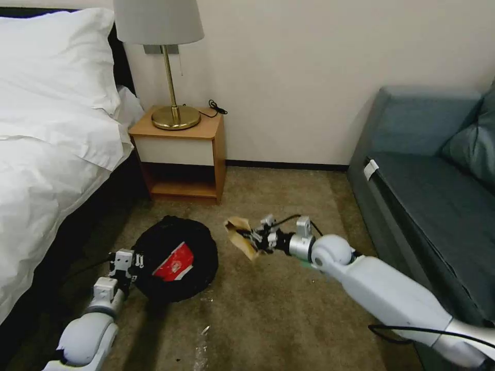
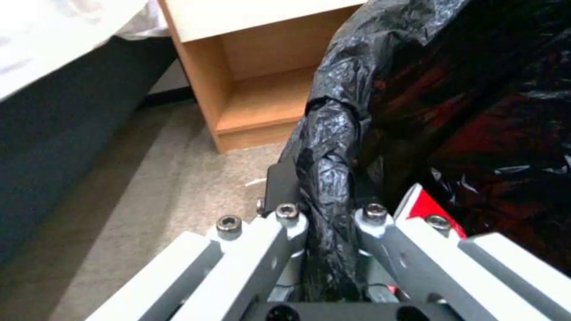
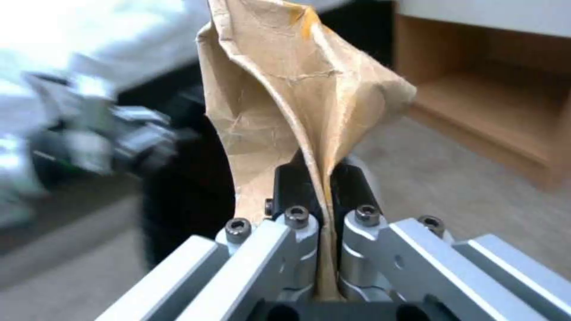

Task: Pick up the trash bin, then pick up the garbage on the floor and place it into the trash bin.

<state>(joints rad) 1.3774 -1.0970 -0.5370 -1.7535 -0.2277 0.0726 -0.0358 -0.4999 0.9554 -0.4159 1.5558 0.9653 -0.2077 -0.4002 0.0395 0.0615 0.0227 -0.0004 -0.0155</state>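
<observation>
The trash bin (image 1: 170, 238), its black bag folded over the rim, hangs low over the carpet left of centre. My left gripper (image 1: 135, 259) is shut on the rim at its left side; the left wrist view shows the fingers (image 2: 285, 223) clamping the crinkled black bag (image 2: 330, 147). Inside the bin lies a red-and-white packet (image 1: 174, 263), also seen as a red patch (image 2: 424, 206). A crumpled brown paper bag (image 1: 238, 233) is pinched in my shut right gripper (image 1: 256, 242), just right of the bin's rim and off the floor. The paper bag (image 3: 285, 89) stands up from between the pads (image 3: 290, 183).
A wooden nightstand (image 1: 178, 154) with a brass lamp (image 1: 172, 111) stands behind the bin. The bed (image 1: 46, 170) runs along the left, a grey-blue sofa (image 1: 428, 206) along the right. A bit of green (image 1: 308, 266) shows on the underside of my right arm.
</observation>
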